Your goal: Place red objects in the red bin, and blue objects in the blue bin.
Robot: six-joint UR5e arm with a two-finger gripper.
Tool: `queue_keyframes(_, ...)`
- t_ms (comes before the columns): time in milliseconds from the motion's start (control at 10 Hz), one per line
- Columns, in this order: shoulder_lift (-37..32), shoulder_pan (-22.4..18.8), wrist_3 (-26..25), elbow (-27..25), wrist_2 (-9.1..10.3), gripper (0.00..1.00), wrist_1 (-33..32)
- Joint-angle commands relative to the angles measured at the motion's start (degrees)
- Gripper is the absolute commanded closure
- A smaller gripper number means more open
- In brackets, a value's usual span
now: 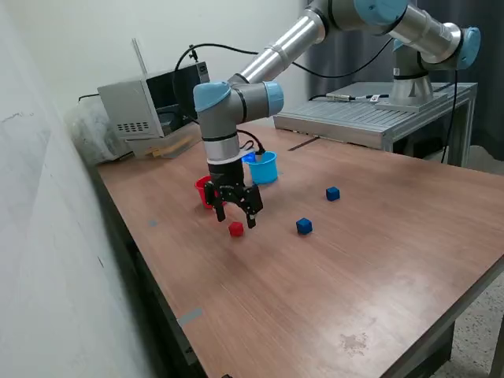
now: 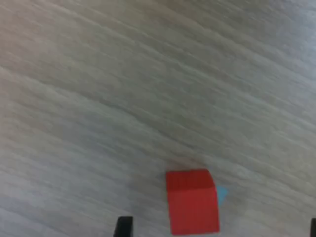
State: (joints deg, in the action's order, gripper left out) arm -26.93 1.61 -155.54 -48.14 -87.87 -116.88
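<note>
We see a small red cube lying on the wooden worktop, just below the pincer, whose fingers are spread apart and hold nothing; in the wrist view the red cube sits between the two finger tips. We judge it light, stiff and smooth-sided, best pinched across two opposite flat faces. The red cup stands just behind, the light blue cup beyond it. Two blue cubes lie apart toward the exterior view's right, leaving open room around.
</note>
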Motion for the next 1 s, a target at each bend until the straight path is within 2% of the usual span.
queue_keyframes(0, 0.1, 0.2, 0.5, -0.1, -1.24, 0.00, 0.0)
queue_keyframes(300, 0.0, 0.2, 1.4, -0.2, -1.25, 0.00, 0.0)
queue_keyframes(400, 0.0, 0.2, 2.8, -0.2, -1.34, 1.00, 0.2)
queue_keyframes(900, 0.0, 0.2, 2.9, -0.3, -1.51, 1.00, 0.3)
